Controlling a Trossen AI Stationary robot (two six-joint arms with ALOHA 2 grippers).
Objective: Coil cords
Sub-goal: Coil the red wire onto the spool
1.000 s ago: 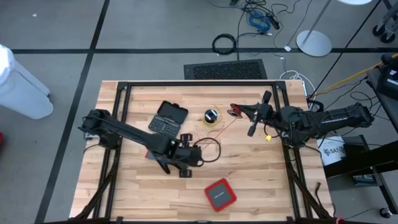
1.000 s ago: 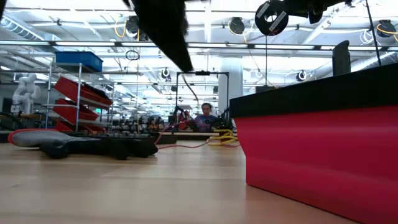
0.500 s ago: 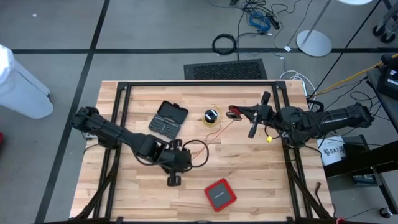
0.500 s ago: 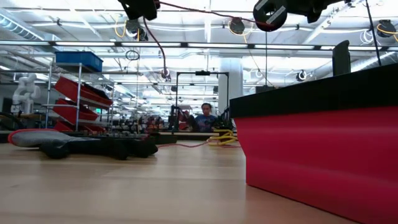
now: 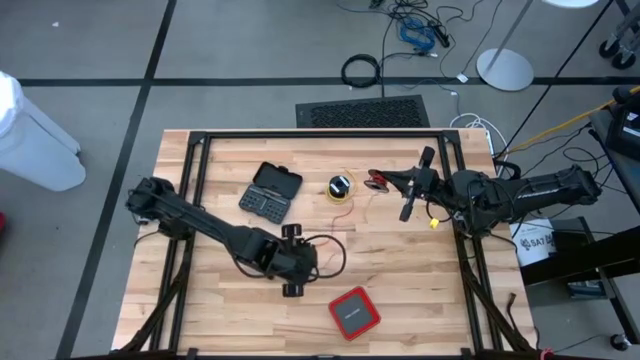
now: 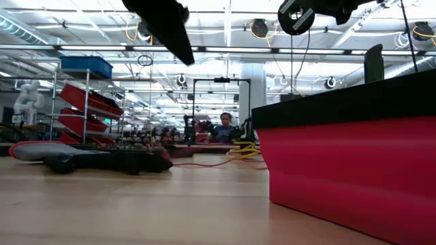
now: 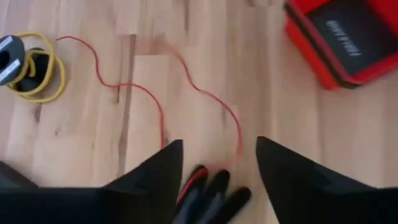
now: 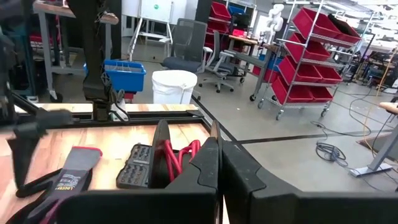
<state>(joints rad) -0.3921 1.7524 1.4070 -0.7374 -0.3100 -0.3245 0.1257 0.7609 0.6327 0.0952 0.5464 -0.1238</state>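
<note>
The red cord (image 7: 236,124) lies slack in curves on the table. A grey glove's black fingertips show between the fingers of my open left gripper (image 7: 214,155), which hovers low over the table's middle (image 5: 308,262). No finger touches them. One end of the cord is a bunch of red loops (image 8: 180,155) at my shut right gripper (image 8: 219,162), held above the table's far right (image 5: 385,180). The yellow cord (image 7: 37,74) lies coiled on the table by a black round piece (image 5: 340,185). My right gripper has the red loops (image 8: 181,153) at its shut fingers, level, coming from the table's right side. Its own fingers hide the place of contact. The bunch is lifted clear, and the cord hangs down from it to the table.
A red box (image 5: 353,312) stands near the front edge, right of my left gripper. A black bit case (image 5: 271,190) lies at the far left of the middle. A grey glove (image 8: 68,177) lies beside it. A black frame (image 5: 320,137) rims the table.
Half a second ago my left gripper held the red cord's end up, the cord stretched through the air to my right gripper. It has since let go and shifted slightly toward the table's right. The cord has fallen slack onto the table.
</note>
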